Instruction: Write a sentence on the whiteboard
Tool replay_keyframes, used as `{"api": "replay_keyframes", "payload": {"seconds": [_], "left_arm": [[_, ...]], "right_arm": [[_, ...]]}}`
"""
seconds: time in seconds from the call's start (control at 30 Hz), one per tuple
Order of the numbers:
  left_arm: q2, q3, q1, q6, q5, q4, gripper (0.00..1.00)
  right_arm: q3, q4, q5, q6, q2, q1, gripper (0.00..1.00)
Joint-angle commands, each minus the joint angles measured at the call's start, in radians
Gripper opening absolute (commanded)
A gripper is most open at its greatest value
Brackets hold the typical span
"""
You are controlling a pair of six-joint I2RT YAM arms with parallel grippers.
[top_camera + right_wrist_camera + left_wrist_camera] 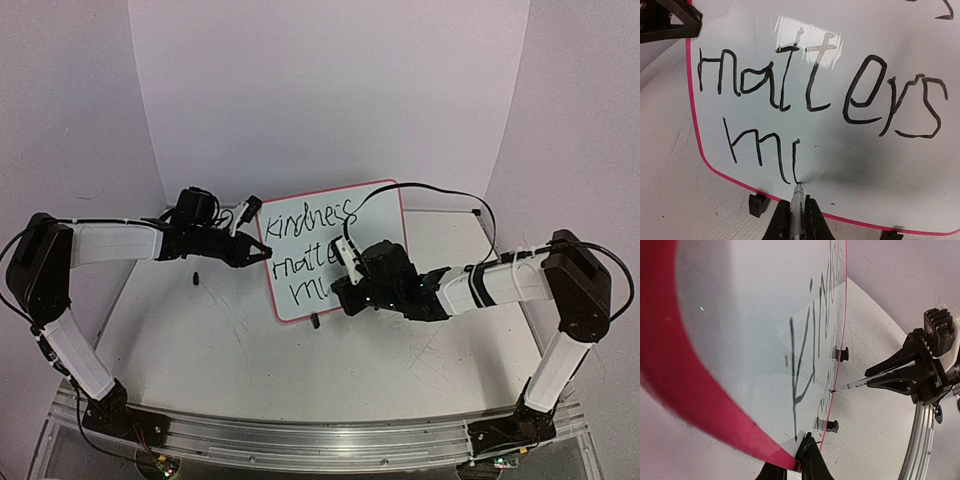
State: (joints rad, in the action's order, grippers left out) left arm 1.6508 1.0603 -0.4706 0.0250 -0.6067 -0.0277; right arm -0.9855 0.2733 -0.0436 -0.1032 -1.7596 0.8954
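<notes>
Whiteboard (380, 215) is mid-surface, towards the back, stood on black clip feet (758, 204); small, rounded corners, thin red-pink rim, glossy white face with glare.

Left arm: elbow out far left, white forearm running roughly level to the right; left claw (262, 253) pinching the board's left rim.

Right arm: elbow out far right, forearm reaching left and low; right claw (795, 212) pressed onto a slim marker (798, 196), its tip touching the board at the foot of the last stroke.

Sentence (815, 95) in black hand lettering: "Kindness", "matters", and a third line that stops at "m" and a single downstroke.

Surface (220, 340) is pale grey, matte and scratched.
</notes>
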Motion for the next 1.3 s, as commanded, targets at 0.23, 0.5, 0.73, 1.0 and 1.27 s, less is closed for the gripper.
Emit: {"api": "replay_keyframes", "payload": {"seconds": [0.23, 0.5, 0.73, 1.0, 1.27], "left_arm": [[0.028, 0.012, 0.016, -0.102, 0.251, -0.043, 0.00], [0.027, 0.012, 0.016, -0.102, 0.252, -0.042, 0.00], [0.028, 0.012, 0.016, -0.102, 0.254, -0.043, 0.00], [0.027, 0.012, 0.016, -0.103, 0.254, -0.043, 0.00], [0.028, 0.012, 0.016, -0.103, 0.254, -0.044, 0.00]], "right_arm": [[-0.061, 0.046, -0.131, -0.003, 0.027, -0.009, 0.00], [-0.092, 0.047, -0.142, 0.010, 0.026, -0.027, 0.00], [-0.106, 0.049, -0.151, 0.021, 0.026, -0.034, 0.00], [-0.109, 0.049, -0.150, 0.025, 0.038, -0.035, 0.00], [-0.116, 0.049, -0.143, 0.026, 0.031, -0.035, 0.00]]}}
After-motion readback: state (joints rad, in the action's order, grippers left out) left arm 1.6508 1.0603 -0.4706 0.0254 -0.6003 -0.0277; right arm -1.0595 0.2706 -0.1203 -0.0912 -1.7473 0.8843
